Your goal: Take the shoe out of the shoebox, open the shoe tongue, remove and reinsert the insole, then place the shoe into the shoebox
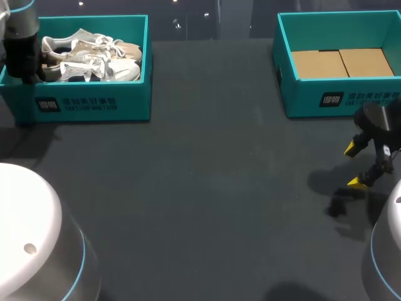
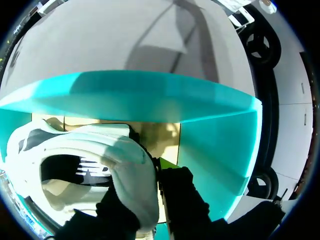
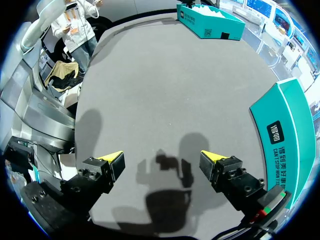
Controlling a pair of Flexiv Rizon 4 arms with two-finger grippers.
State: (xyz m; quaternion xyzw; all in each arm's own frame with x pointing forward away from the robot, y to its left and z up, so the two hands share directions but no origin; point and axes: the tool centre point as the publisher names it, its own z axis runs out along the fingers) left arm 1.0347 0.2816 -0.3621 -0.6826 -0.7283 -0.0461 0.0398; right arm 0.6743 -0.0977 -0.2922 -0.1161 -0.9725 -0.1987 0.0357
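A teal shoebox [image 1: 94, 103] at the back left holds a pair of white and grey shoes [image 1: 94, 56]. My left arm [image 1: 22, 56] stands over the box's left end, and its black gripper shows at the left edge of the head view. In the left wrist view, the left gripper [image 2: 145, 180] is shut on the heel wall of the white shoe [image 2: 100, 150]. One finger is inside the shoe's opening and the other, with its yellow tip [image 2: 167, 164], is outside it. My right gripper [image 1: 355, 165] [image 3: 162, 162] hangs open well above the table at the right, holding nothing.
A second teal box [image 1: 351, 100] [image 3: 285, 130] with a bare cardboard floor stands at the back right, just behind my right gripper. The shoebox wall [image 2: 215, 150] rises close beside the left gripper. Dark tabletop [image 1: 207, 188] spreads between the two boxes.
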